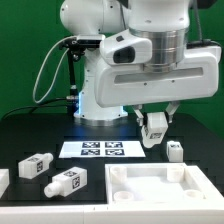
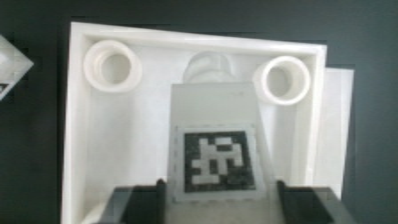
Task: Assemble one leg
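Two spare legs [image 1: 62, 181] lie on their sides at the front of the desk [image 1: 25, 140], toward the exterior view's left, well apart from the work and, it seems, out of the arm's way. Beside them, toward the exterior view's right, sits the large flat square part [image 1: 150, 172], raised edges up so that its sockets face the arm. Just past its far edge lies a leg [image 1: 175, 150] on its side, probably set there within easy reach.

Next comes the leg [image 1: 153, 134] in hand. It hangs clear of the desk, clamped by its sides in the pincer [image 1: 154, 122]. The wrist view shows this leg [image 2: 217, 150] with its tag toward the camera and the fingers [image 2: 134, 205] pressing either flank; the square part [image 2: 107, 150] spreads beneath, with two round sockets [image 2: 112, 68] beyond the leg's end. Gripping the blocky body likely leaves the far end free for seating; that end is the stub. The step looks like carrying the leg toward a socket, with seating not yet done.

Farther back lie the marker board [image 1: 103, 149] and the robot's base [image 1: 100, 90].
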Robot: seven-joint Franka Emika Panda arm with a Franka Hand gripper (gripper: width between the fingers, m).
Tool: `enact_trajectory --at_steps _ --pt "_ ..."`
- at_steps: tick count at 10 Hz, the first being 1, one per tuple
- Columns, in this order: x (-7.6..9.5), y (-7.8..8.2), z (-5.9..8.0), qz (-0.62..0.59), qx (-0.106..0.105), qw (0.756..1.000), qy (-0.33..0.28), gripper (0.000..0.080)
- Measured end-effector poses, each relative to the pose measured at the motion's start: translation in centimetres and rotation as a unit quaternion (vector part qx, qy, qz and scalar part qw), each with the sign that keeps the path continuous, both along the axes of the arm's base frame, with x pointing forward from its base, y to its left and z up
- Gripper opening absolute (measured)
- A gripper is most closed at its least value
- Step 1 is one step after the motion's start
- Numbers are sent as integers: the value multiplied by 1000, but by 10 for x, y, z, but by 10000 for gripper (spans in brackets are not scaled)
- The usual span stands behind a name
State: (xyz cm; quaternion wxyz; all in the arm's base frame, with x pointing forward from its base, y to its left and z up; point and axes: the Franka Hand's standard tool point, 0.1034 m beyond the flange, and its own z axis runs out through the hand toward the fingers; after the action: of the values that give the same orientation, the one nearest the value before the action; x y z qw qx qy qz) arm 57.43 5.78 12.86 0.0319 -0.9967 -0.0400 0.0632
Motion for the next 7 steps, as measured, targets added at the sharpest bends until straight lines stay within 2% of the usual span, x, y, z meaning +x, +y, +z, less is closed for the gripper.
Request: enact_trajectory --at_steps 2,5,6,7 --pt "7 1 1 -8 -1 998 -70 285" --pt "45 42 20 -22 16 971 -236 285" --pt "47 52 22 -29 21 967 -254 285" --pt "50 51 24 -24 22 956 -293 285"
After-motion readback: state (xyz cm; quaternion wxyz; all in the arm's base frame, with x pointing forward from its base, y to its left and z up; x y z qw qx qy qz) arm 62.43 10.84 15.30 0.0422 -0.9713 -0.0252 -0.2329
